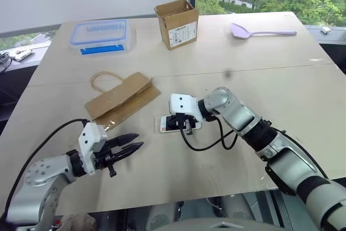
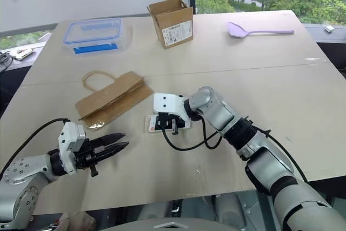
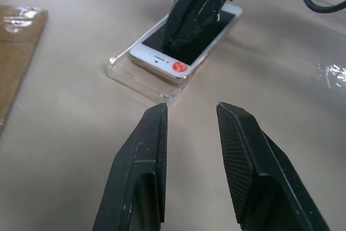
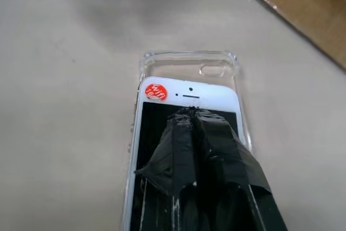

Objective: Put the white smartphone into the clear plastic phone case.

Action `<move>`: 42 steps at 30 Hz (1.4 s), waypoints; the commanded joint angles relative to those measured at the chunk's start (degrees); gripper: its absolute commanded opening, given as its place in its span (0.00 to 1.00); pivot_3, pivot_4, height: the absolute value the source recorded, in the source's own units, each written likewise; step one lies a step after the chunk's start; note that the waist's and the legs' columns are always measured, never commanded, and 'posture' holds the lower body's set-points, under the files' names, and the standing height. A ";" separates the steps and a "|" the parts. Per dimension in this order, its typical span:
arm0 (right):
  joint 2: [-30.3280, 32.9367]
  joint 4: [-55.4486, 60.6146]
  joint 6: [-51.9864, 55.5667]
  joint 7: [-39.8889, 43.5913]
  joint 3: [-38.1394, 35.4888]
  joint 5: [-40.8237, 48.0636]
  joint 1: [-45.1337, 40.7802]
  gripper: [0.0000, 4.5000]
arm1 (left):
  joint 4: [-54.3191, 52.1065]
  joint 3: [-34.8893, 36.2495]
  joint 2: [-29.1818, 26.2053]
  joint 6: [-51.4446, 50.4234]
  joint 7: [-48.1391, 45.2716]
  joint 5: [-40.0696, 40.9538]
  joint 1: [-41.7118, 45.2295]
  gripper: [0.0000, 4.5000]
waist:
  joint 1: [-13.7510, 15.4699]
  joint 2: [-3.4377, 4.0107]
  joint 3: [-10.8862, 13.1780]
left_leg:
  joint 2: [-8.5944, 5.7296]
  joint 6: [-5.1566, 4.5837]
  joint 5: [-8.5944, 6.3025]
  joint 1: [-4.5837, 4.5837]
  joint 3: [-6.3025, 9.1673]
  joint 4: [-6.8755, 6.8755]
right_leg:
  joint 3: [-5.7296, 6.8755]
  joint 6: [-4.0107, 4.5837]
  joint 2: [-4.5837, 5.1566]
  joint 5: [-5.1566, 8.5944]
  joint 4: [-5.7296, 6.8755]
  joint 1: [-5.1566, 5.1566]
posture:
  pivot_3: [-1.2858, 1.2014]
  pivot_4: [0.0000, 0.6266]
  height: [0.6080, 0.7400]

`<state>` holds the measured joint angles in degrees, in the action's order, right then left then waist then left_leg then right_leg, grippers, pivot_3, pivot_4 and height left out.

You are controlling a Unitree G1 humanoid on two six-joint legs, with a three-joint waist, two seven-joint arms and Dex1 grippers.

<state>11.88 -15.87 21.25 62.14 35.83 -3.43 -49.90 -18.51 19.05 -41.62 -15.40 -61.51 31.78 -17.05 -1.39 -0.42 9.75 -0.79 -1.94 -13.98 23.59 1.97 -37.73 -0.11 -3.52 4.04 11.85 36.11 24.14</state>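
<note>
White bezel, black screen: the white smartphone [image 4: 184, 133] lies flat on the clear plastic phone case [image 4: 216, 63], a little in from the counter's [image 1: 281, 90] near edge and close to its middle. It is not seated square; the case's rim and camera cut-out stick out bare past the phone's top end, where a small red sticker [image 4: 155, 91] sits on the bezel. The right pincer [image 1: 186, 125] is down on the screen, its two black fingers pressed together tip to tip, clamped on nothing, just resting on the glass at the phone's upper half. The left pincer [image 1: 132, 147] hovers over the near-left part of the counter, pointing toward the phone and case and standing clear of them; its fingers [image 3: 146, 155] are a narrow gap apart and hold nothing, with the case's near corner just beyond the tips in the left wrist view. A flat brown paper bag [image 1: 121, 101] lies just left of the phone and case. Along the far edge sit a blue-lidded clear box [image 1: 100, 35], an open cardboard box [image 1: 177, 22] and a lilac spatula [image 1: 259, 32].
</note>
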 commanded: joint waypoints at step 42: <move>-4.87 -18.40 -16.74 5.90 7.46 -11.13 -1.35 0.00 | 1.12 0.57 -0.24 3.58 -1.25 -0.51 -0.63 0.32 | -1.00 0.02 -0.46 | 0.03 0.08 0.02 -1.07 -0.23 0.50 | -0.37 0.24 0.00 0.16 0.30 -0.46 | 0.52 0.24 1.00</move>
<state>6.51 -29.92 3.70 65.21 37.67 -11.05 -54.12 -15.30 18.86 -41.19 -12.11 -63.11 31.02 -18.02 -2.39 -0.40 9.29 -0.76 -1.86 -13.96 22.48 1.71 -37.19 -0.51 -3.28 4.03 12.02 36.42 23.68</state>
